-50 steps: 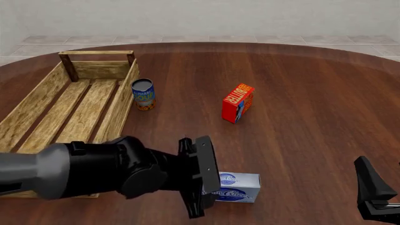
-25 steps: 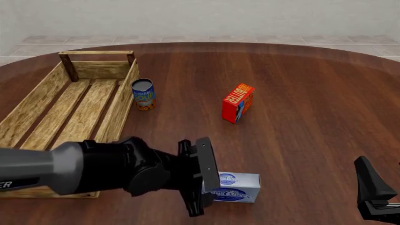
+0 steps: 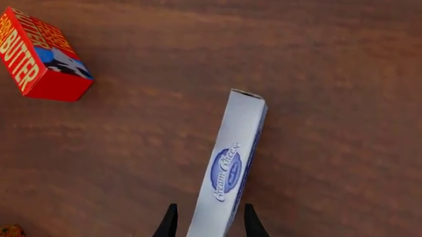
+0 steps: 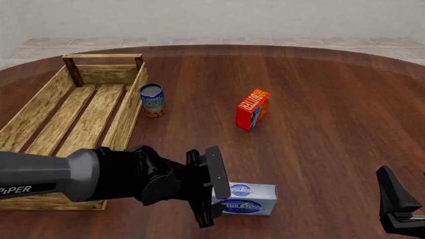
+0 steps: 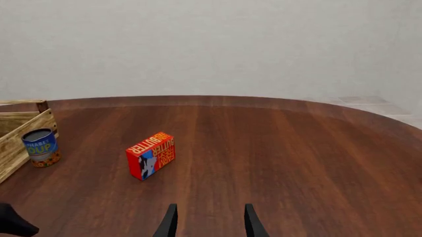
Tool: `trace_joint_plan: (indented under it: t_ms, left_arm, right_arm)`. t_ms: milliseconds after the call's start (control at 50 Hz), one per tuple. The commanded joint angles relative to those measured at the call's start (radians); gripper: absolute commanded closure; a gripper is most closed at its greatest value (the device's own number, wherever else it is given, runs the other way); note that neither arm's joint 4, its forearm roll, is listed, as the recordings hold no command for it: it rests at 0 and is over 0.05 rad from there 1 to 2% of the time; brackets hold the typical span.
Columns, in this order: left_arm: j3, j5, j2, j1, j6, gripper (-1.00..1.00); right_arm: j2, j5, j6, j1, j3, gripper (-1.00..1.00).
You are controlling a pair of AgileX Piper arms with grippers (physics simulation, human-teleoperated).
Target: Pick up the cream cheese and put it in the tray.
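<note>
Looking along the left end effector (image 3: 206, 224) in its wrist view, the cream cheese (image 3: 228, 165) stood on a narrow edge on the surface (image 3: 329, 74), its near end lying between the two dark fingertips (image 3: 169, 224); a fingertip showed on each side of the box, close to its faces, but whether either pad touched it could not be told; the jaws stood a little wider than the box was thick, and nothing was lifted. The box's long axis ran away from the end effector, almost in line with the fingers and canted slightly off that line, so the thin dimension lay across the gap; the butter (image 3: 41, 57) lay well apart and clear of the approach.

In the front view, the left arm (image 4: 99, 177) reached in from the left and its wrist hid the near end of the box, whose printed face (image 4: 242, 198) stuck out to the right of the gripper body; the box sat at the near edge of the surface, well apart from the tray (image 4: 40, 119) at far left, with a can (image 4: 152, 100) just beside the tray's right wall. The left arm was plainly the nearer; the right end effector (image 4: 398, 206) hung at the near right, well off from the box.

In the right wrist view, the right end effector's fingertips (image 5: 169, 222) stood apart over bare wood, holding nothing; the cream cheese did not show there.
</note>
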Motion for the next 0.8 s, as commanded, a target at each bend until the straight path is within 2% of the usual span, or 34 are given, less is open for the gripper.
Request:
trace_joint_plan:
  t_ms: [20, 800]
  left_arm:
    - [0.018, -0.005, 0.023, -0.019, -0.021, -1.00]
    - [0.028, -0.016, 0.063, -0.022, -0.026, -1.00]
  right_arm:
    - [0.001, 0.000, 0.000, 0.000, 0.000, -1.00]
    - [-0.001, 0.001, 0.003, -0.003, 0.000, -1.00]
